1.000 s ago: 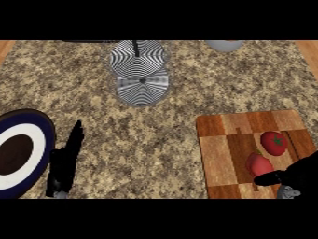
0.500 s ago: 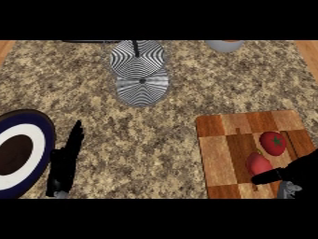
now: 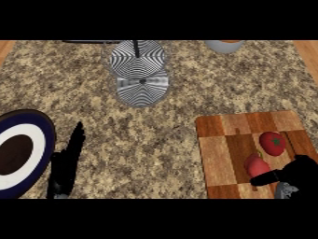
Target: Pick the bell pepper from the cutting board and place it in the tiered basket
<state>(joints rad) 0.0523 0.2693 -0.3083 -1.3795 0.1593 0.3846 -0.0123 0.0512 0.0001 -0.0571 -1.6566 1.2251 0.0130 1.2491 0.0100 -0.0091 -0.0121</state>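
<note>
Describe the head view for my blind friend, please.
The robot's right hand is at a red bell pepper on a wooden cutting board, beside a second red vegetable. The left hand rests open beside a plate; a striped tiered basket stands farther back.

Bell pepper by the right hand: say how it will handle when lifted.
The bell pepper looks rounded and smooth, so it may roll on the flat cutting board if nudged. Its skin could slip under the right hand.
</note>
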